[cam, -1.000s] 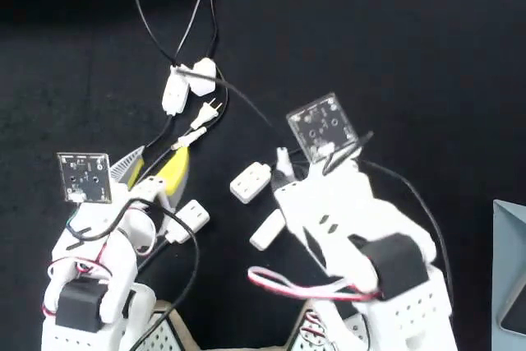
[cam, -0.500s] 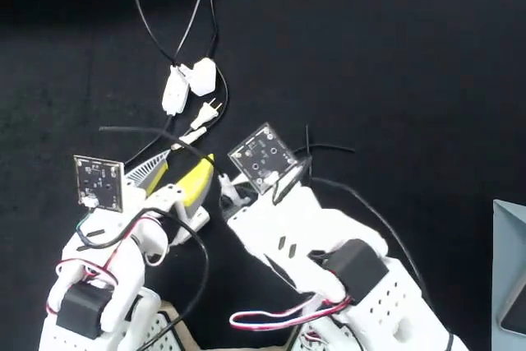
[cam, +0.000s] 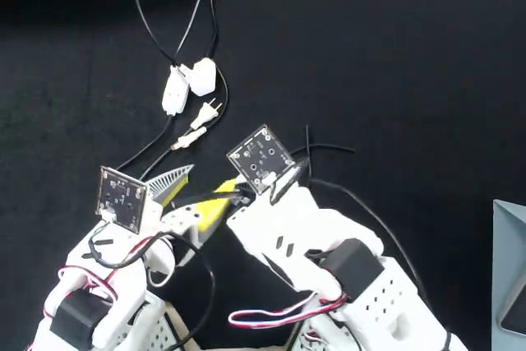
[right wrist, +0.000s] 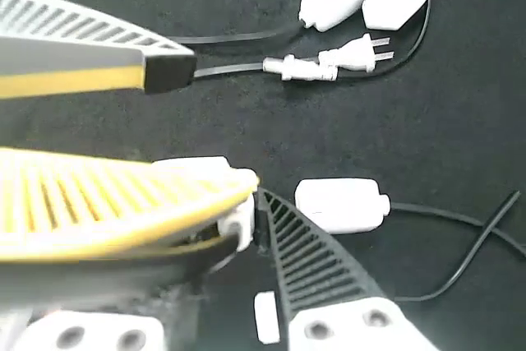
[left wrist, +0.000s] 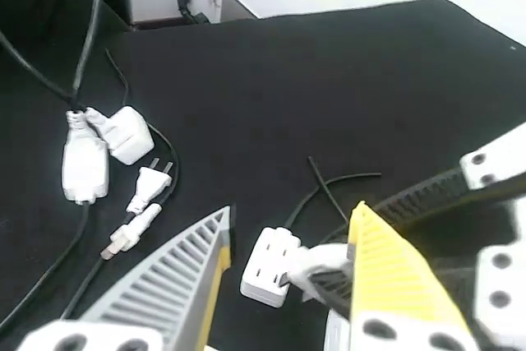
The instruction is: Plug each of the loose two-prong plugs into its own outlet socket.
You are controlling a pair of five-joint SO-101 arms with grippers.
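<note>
White plug pinched by right claw [right wrist: 246,221], its cord by wide-open left claw [left wrist: 292,213]; both arms raised.

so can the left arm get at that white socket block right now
Probably yes: the left gripper is open, with the socket block on the table below its grey and yellow fingers. The right gripper, shut on a plug, crowds one side, so room is tight.

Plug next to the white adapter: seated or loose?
Loose: the plug lies flat on the table, both prongs bare, no socket on them.
</note>
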